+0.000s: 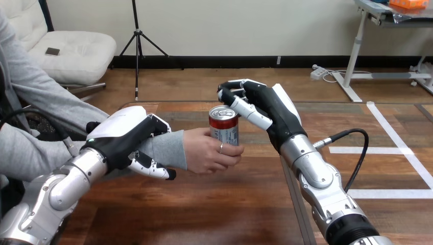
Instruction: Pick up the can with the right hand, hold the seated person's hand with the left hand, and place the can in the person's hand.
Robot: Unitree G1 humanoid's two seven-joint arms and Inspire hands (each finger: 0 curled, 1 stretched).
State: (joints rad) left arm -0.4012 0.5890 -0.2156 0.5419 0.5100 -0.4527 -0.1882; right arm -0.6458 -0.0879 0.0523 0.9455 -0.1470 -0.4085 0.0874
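Right hand (270,111) is up against the upper right side of the can (224,127), at rim height, palm facing the can. It isn't gripping the can. Can is red-topped with a silver body, upright, raised off the desk (204,214), mid-view. The person's hand (209,154) comes in from the view's left and is wrapped round the can's lower half, its fingers across the front and under the base. So the can is in the person's hand with the right hand beside its top.

Left hand (120,135) is closed round the person's wrist just behind the grey sleeve (168,148) cuff. Its white back is on top and its fingers (150,168) are curled underneath the sleeve. Left forearm rises from the bottom left corner, right forearm from the bottom right.
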